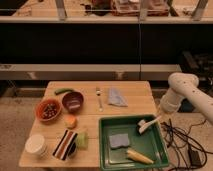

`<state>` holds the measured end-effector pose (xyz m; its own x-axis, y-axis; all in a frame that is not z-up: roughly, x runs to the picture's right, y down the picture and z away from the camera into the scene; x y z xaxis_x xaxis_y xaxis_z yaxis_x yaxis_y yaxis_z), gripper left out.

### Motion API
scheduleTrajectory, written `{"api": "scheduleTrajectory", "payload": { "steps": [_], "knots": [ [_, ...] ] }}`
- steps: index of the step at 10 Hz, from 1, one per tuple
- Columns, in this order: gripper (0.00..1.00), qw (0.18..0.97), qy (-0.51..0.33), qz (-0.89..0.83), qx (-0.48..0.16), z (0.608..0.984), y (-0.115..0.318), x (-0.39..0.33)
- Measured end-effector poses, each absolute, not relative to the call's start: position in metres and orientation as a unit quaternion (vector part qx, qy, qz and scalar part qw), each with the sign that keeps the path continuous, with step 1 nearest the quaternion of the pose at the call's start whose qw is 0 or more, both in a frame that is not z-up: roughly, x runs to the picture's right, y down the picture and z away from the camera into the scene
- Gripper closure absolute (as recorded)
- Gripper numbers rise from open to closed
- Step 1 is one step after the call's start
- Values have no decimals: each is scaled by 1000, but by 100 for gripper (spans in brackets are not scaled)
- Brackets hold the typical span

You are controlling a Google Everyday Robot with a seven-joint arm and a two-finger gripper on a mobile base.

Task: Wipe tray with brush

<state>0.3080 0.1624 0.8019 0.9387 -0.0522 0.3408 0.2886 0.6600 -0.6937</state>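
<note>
The dark-green tray [159, 150] lies at the table's front right corner. The brush [149, 123] has a white handle and a darker head; the head rests over the tray's far right part and the handle slants up to the right. My gripper [161, 116], at the end of the white arm [181, 86], is at the tray's far right corner, shut on the end of the brush handle. A grey-blue sponge [119, 140] and a yellow object [139, 157] lie inside the tray.
On the table are a fork [99, 96], a grey cloth [117, 97], a green pepper [62, 91], two bowls [73, 101] [48, 109], an orange [70, 121], a striped packet [65, 144], a green sponge [81, 140] and a white cup [36, 145]. Cables lie on the floor to the right.
</note>
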Motion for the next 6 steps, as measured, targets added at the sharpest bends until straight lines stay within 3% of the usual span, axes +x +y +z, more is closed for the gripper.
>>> {"api": "scheduleTrajectory", "payload": {
  "steps": [6],
  "knots": [
    [100, 895, -165, -148, -386, 787, 149, 241]
  ]
}}
